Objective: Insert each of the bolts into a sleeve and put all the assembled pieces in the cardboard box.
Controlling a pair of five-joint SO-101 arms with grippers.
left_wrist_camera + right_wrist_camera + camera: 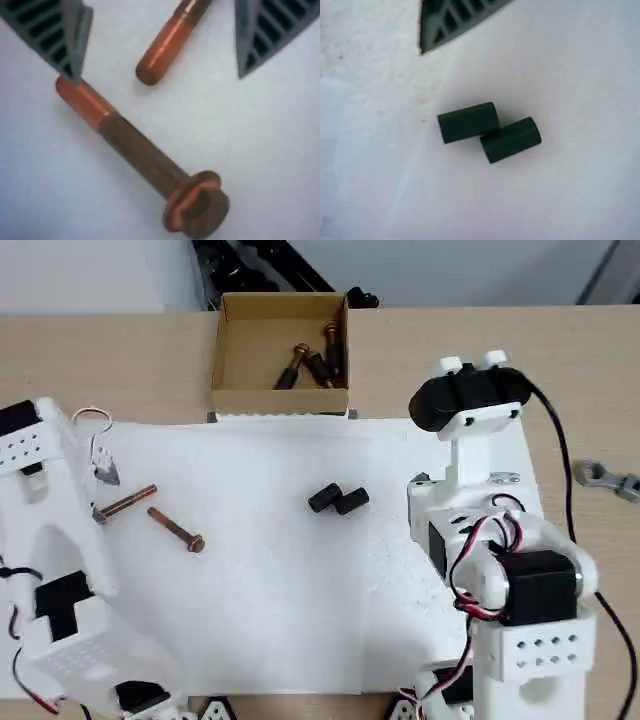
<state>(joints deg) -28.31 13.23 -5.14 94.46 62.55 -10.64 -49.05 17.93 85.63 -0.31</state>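
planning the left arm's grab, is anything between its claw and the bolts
Nothing visible. The left claw hangs open over the headed bolt and the second bolt, both bare on the white sheet.

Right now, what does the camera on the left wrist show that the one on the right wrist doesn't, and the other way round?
Left wrist camera, not the right: two copper-coloured metal bolts, one whole with a flanged hex head, the other showing just its smooth end, and the left hand open near their smooth ends. Right wrist camera, not the left: two short black cylindrical sleeves, one touching the other. Both: the white sheet underneath.
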